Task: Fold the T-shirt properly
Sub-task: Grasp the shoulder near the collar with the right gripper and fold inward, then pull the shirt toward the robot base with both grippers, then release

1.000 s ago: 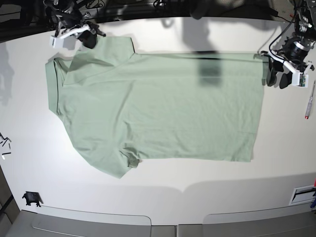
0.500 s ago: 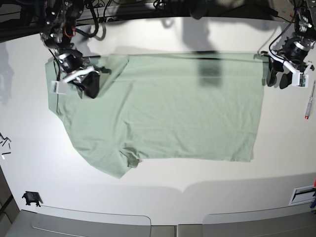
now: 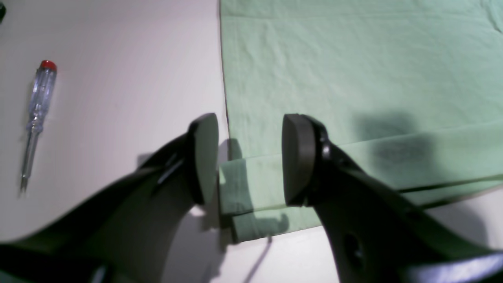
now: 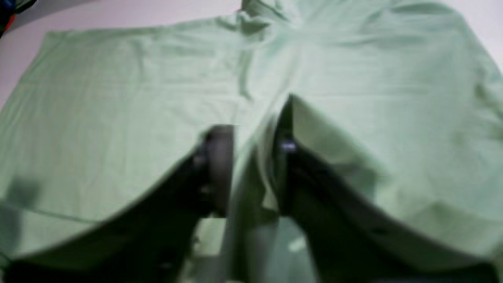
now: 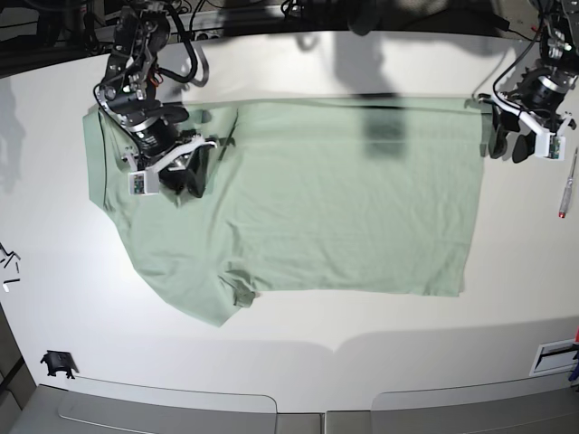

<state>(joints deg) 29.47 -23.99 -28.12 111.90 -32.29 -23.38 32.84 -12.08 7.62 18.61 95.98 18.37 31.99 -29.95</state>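
The right gripper, jaws parted, hangs over the folded sleeve of the T-shirt spread across the white table; the left gripper stands open astride its hem corner.

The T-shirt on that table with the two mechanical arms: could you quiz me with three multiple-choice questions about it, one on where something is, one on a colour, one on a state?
1. Where does the screwdriver lie?
A. on the T-shirt
B. on the table beside the hem end
C. in a gripper

2. What colour is the T-shirt?
A. pale mint green
B. navy
C. red

3. How do the left gripper jaws stand?
A. clamped shut
B. apart over the folded hem corner
C. around the screwdriver

Answers: 1 B, it rests on bare table clear of the cloth; 2 A, the cloth is light green throughout; 3 B, cloth shows in a clear gap between the pads.
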